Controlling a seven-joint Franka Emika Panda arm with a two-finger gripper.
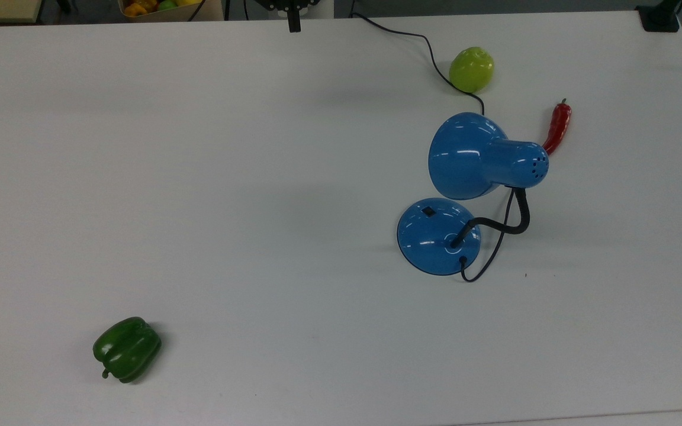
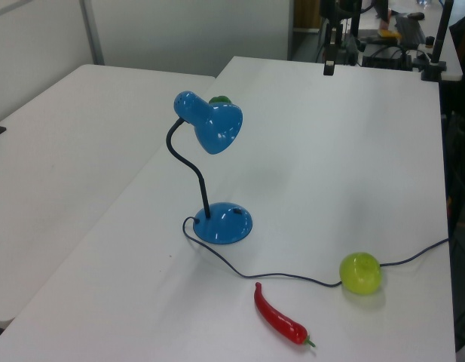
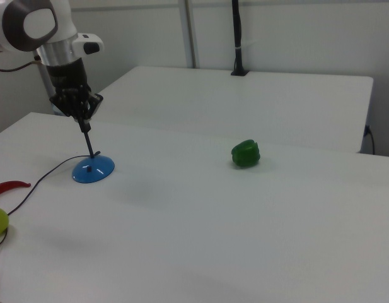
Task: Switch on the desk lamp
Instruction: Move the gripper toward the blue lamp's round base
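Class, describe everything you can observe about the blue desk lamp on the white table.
The desk lamp is glossy blue and looks like painted metal. Its cone shade tilts downward on a curved black gooseneck rising from a round domed base, which rests on the white table and carries a small black switch. A black cord trails from the base, passing against a green apple. No glow shows.

On the white table [image 1: 258, 177], the desk lamp [image 1: 439, 236] stands toward the top view's right, its cone shade [image 1: 471, 155] just beyond the domed base and its black cord [image 1: 418, 41] running to the far edge. A green apple [image 1: 471, 69] touches the cord, a red chili [image 1: 557, 127] lies right of the shade, and a green bell pepper [image 1: 126, 348] sits well apart at the near left. The gripper [image 1: 293, 18] hangs at the far edge.
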